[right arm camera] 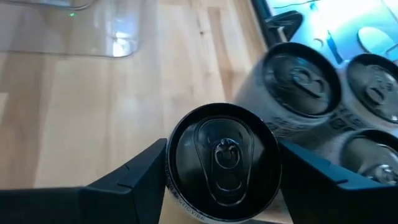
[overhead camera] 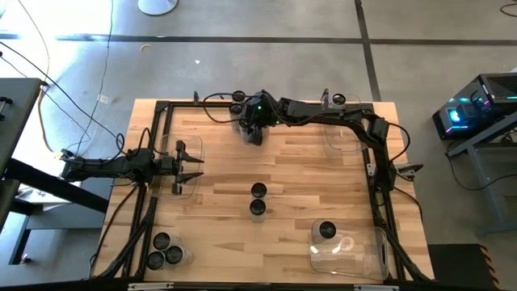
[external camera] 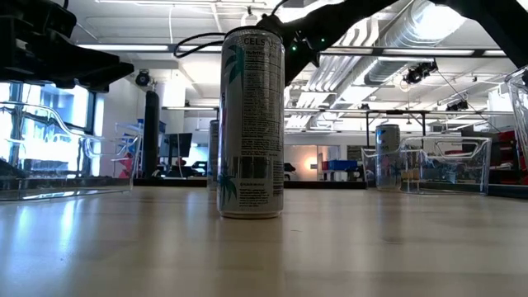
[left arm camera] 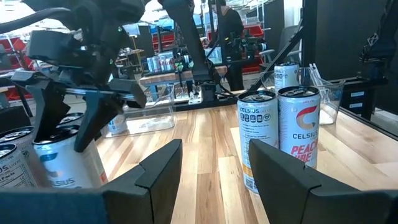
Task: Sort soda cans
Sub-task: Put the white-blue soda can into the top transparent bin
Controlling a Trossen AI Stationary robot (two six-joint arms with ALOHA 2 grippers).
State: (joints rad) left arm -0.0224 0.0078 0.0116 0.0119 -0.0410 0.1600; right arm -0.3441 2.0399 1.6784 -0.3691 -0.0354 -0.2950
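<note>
1. The right gripper (overhead camera: 252, 129) hangs over the far edge of the light wooden slatted surface (overhead camera: 291, 174), beside a cluster of dark-topped silvery soda cans (overhead camera: 237, 102) at the back rail; my reading is that this cluster is the stock waiting to be sorted, which would explain the arm reaching so far across.
2. In the right wrist view, 1 black-lidded can (right arm camera: 222, 163) stands upright directly between the 2 dark jaws, its round top filling the gap. The jaws flank it closely on both sides, but I cannot tell whether they already press its wall or stand just apart.
3. 3 more cans (right arm camera: 301, 81) sit just beside that can, so the approach from above probably suits the crowding.
4. The left gripper (overhead camera: 187, 167) waits at the left side over a clear plastic square bin (overhead camera: 194, 187), jaws apart and holding nothing.
5. 2 cans (overhead camera: 258, 200) stand touching at mid-surface, 3 cans (overhead camera: 165, 252) sit in the near-left corner, and 1 can (overhead camera: 326, 231) sits in the near-right clear bin (overhead camera: 349, 252), which suggests sorting is only partly done.
</note>
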